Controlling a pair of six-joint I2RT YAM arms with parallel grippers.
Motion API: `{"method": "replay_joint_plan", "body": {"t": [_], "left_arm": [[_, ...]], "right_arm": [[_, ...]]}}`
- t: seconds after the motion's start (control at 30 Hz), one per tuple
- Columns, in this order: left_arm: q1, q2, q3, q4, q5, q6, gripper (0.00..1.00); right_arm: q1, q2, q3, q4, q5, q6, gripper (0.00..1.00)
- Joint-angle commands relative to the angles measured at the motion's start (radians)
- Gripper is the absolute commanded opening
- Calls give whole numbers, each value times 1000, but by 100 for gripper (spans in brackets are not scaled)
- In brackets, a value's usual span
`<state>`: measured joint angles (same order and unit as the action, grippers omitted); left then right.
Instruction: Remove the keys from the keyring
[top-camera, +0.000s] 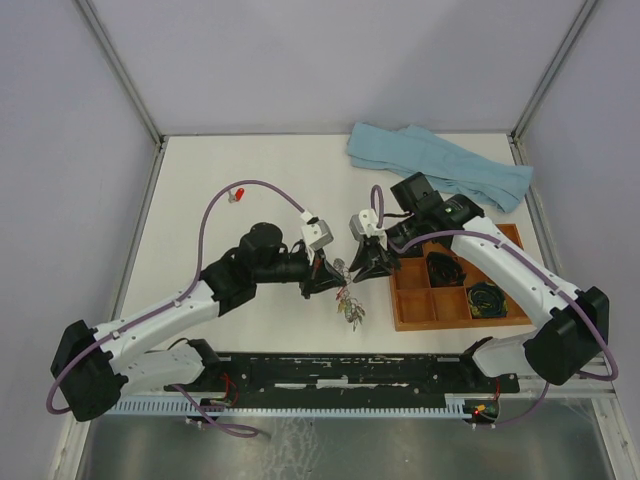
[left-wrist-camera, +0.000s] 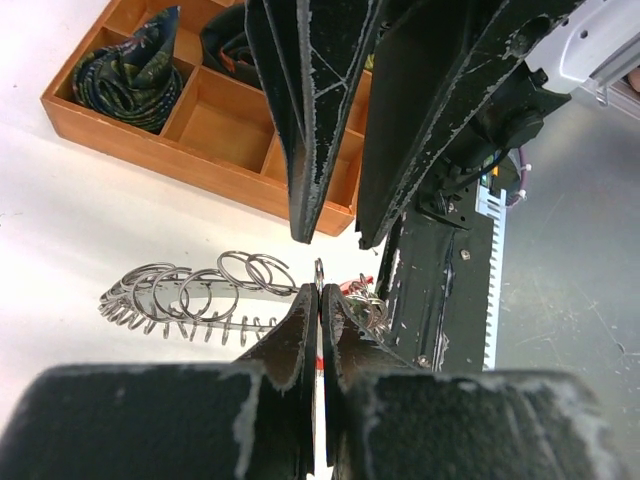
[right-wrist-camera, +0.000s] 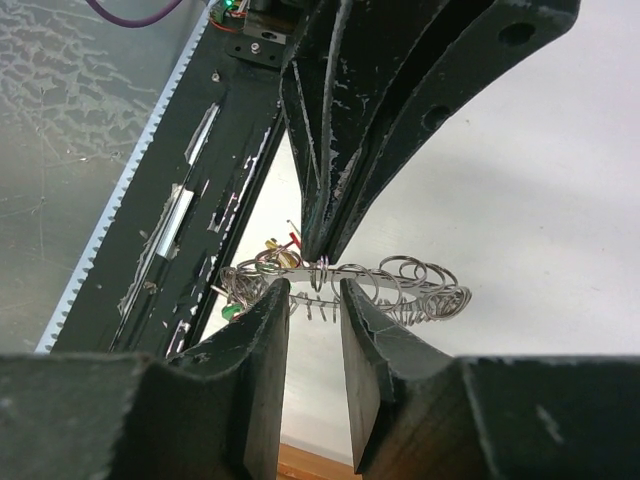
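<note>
The left claw (left-wrist-camera: 319, 297) is pinched shut on the rim of the keyring (left-wrist-camera: 190, 295). The right claw (right-wrist-camera: 315, 292) meets it tip to tip, jaws a little apart, with the keyring just beyond them. The keys (right-wrist-camera: 276, 246), red and green heads, bunch on the keyring below both claws, toward the arm bases, and the tray (top-camera: 412, 322) sits behind the right claw.

A light-blue cloth (top-camera: 438, 165) lies crumpled at the far right of the white desk (top-camera: 200, 170). Nearer, a wooden compartment tray (top-camera: 415, 305) holds dark coiled bundles (top-camera: 445, 268) in separate compartments.
</note>
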<state>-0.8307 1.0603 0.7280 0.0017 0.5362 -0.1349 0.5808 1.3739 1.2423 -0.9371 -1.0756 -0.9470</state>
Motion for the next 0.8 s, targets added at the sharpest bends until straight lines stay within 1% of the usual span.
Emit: {"method": "replay_joint_plan", "body": {"t": [0.0, 0.37, 0.47, 0.63, 0.77], "left_arm": [[1, 2, 62, 66, 56, 43, 3], [1, -9, 55, 75, 57, 41, 3], [1, -14, 49, 78, 54, 40, 3], [2, -24, 42, 84, 48, 39, 3], [1, -28, 39, 87, 41, 38, 3]], "right_arm": [[7, 9, -10, 50, -32, 30, 35], [34, 42, -17, 67, -21, 44, 34], [42, 48, -15, 65, -14, 45, 33], [47, 52, -13, 63, -8, 44, 25], [50, 54, -8, 58, -7, 42, 13]]}}
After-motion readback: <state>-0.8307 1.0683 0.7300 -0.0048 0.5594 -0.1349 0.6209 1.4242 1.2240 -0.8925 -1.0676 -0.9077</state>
